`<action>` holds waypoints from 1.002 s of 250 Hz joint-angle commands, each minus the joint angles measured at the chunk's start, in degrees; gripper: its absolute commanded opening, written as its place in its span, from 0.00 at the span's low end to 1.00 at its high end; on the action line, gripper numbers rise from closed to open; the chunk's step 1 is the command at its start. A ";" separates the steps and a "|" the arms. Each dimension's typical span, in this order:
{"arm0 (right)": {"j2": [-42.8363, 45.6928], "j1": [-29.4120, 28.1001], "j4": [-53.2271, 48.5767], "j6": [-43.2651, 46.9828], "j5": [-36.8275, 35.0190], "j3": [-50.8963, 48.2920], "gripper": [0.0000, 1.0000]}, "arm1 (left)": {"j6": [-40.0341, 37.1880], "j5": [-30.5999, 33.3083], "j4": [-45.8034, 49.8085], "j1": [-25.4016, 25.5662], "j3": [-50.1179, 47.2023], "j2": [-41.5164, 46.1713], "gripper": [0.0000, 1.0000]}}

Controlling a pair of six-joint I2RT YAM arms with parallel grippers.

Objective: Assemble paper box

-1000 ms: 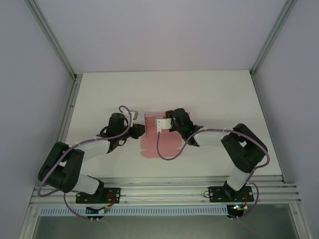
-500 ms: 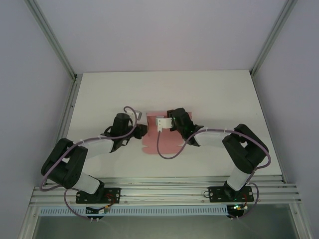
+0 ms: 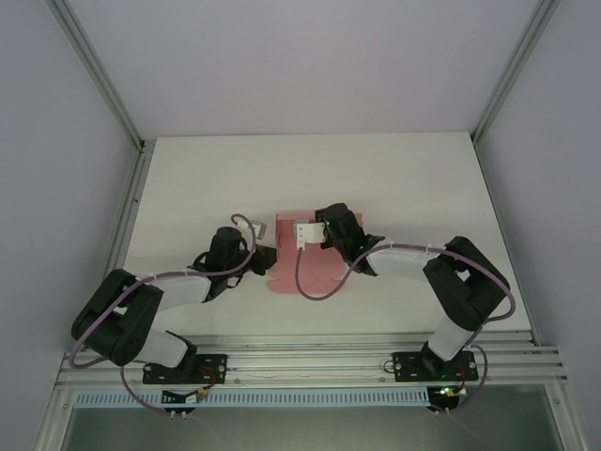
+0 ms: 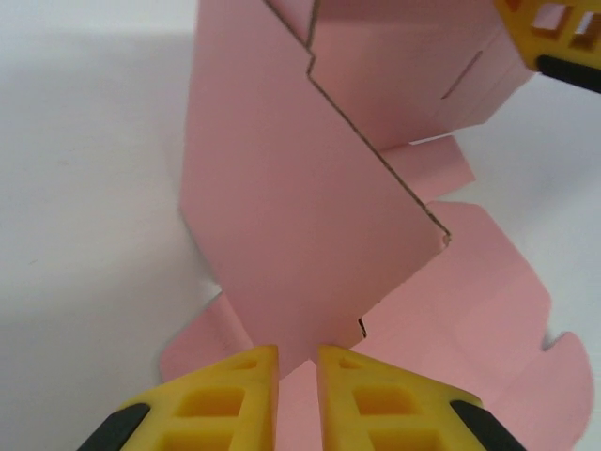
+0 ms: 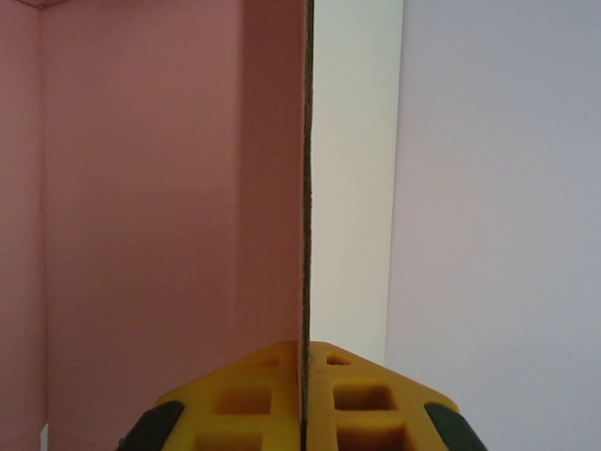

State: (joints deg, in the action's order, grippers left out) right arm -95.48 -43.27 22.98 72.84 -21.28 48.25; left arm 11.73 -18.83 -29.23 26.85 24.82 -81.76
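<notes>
one white table carries the whole job, with two arms bent in from its near edge toward the middle. between them sits the paper box, pink card, partly flat on the surface and partly folded up.

over the last second the left arm has drawn its wrist back toward the near edge along the card's left side, while the right arm has hardly moved.

the left wrist view shows a tall side panel standing up from the base. its lower corner runs down into the narrow slot between the yellow fingers of the left gripper. those fingers are nearly together, but i cannot tell whether they truly nip the card or only straddle it.

the right gripper is pressed together on another upright wall, seen edge-on.

my reading is that one wall is being held steady while the left side is raised. the box looks only part way built, with the loose flaps not yet tucked.
</notes>
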 commanded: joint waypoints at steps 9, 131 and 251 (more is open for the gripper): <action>0.91 -0.93 -4.00 -1.24 -0.34 1.30 0.00 | -0.56 -7.88 -5.03 -0.04 3.48 -3.12 0.18; 1.34 -2.37 -12.66 -6.07 0.43 2.73 0.00 | 1.08 1.41 -9.68 -0.22 9.00 -9.58 0.24; -1.84 -5.26 -18.83 -9.64 -0.09 3.75 0.00 | 2.24 3.27 -19.57 -0.26 11.56 -15.37 0.30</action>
State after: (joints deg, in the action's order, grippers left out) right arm -94.56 -45.76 13.26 64.23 -29.28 51.22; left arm 15.16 -15.40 -40.01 26.81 32.10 -95.77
